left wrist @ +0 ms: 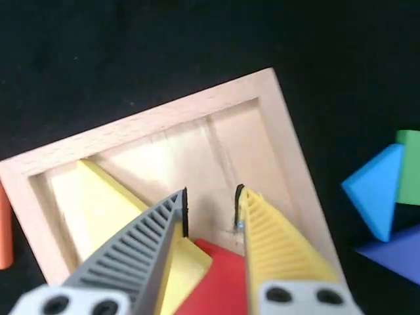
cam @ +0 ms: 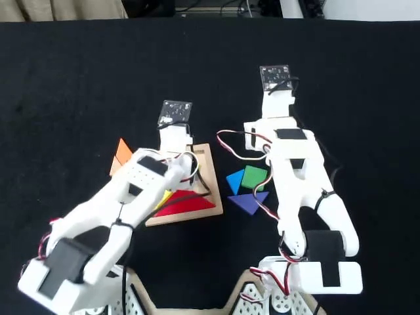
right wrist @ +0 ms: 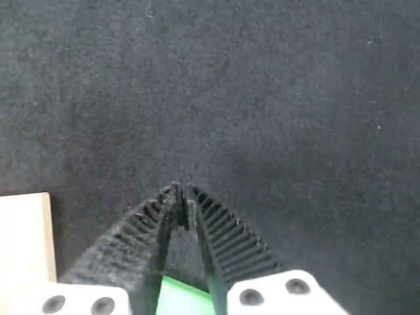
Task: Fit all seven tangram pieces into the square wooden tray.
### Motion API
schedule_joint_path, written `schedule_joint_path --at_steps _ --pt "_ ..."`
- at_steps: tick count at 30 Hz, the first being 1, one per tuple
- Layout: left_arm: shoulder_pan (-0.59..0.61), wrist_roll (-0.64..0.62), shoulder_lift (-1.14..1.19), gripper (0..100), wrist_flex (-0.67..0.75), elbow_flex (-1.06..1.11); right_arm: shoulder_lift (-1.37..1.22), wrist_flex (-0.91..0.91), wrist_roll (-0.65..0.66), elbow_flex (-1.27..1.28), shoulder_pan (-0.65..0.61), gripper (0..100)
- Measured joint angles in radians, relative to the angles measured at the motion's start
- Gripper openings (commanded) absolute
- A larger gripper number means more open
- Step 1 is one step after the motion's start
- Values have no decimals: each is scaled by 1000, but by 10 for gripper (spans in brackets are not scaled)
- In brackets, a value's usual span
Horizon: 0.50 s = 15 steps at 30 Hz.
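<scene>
My left gripper (left wrist: 211, 210) hangs spread over the tray (left wrist: 289, 157), with the yellow piece (left wrist: 98, 203) and red piece (left wrist: 220, 282) inside. My right gripper (right wrist: 182, 203) is pressed together. The green piece (cam: 254, 177) lies just behind its tips, so the right arm is nearer.

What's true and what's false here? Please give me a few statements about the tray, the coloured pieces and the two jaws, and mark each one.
1. The red piece lies in the wooden tray. True.
2. The green piece sits inside the tray. False: it lies on the black table beside the tray, next to the blue piece.
3. The left arm holds its jaws open over the tray. True.
4. The right arm grips the orange piece in its jaws. False: its jaws are shut on nothing, and the orange piece lies on the table at the tray's other side.
</scene>
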State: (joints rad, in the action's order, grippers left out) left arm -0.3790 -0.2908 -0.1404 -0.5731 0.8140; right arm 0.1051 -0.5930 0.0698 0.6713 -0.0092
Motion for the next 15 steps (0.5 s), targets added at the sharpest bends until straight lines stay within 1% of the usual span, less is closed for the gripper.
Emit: schedule_joint_path --at_steps 3,9,12,15 --pt "11 0 29 141 0 -9 0 0 0 0 0 11" --pt "86 0 37 141 0 -9 0 0 0 0 0 11" --pt "129 32 37 141 -9 -9 0 0 0 0 0 11" --pt "124 48 23 141 -46 -15 0 0 0 0 0 11"
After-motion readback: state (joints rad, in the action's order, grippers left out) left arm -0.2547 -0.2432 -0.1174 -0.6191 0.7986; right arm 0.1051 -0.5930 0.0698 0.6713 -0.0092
